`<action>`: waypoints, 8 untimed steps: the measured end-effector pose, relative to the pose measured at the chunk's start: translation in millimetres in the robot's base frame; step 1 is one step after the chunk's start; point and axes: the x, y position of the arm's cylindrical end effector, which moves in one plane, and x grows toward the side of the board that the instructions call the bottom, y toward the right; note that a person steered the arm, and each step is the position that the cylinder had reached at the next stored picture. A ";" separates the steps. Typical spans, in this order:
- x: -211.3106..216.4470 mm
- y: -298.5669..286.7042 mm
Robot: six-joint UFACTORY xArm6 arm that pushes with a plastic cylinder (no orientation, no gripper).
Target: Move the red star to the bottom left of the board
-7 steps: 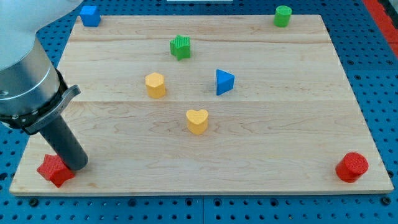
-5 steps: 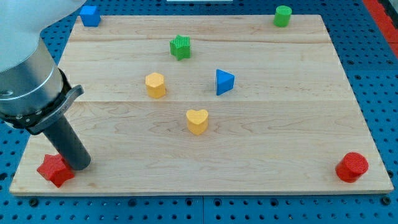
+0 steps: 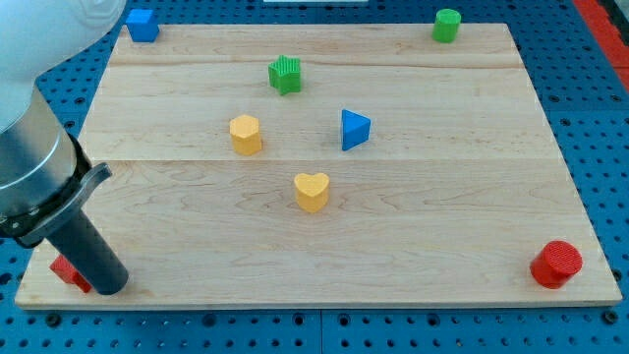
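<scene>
The red star lies at the bottom left corner of the wooden board, mostly hidden behind my dark rod; only its left part shows. My tip rests on the board just right of the star, touching or nearly touching it, close to the board's bottom edge.
A yellow heart and a yellow block sit mid-board, with a blue triangle and a green star nearby. A blue cube is at top left, a green cylinder at top right, a red cylinder at bottom right.
My rod has moved left and toward the view's bottom. The red star has slid left toward the corner and is now mostly covered by the rod.
</scene>
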 end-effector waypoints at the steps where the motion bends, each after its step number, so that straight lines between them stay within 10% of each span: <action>1: 0.0 -2.0; 8: -25.9 -9.4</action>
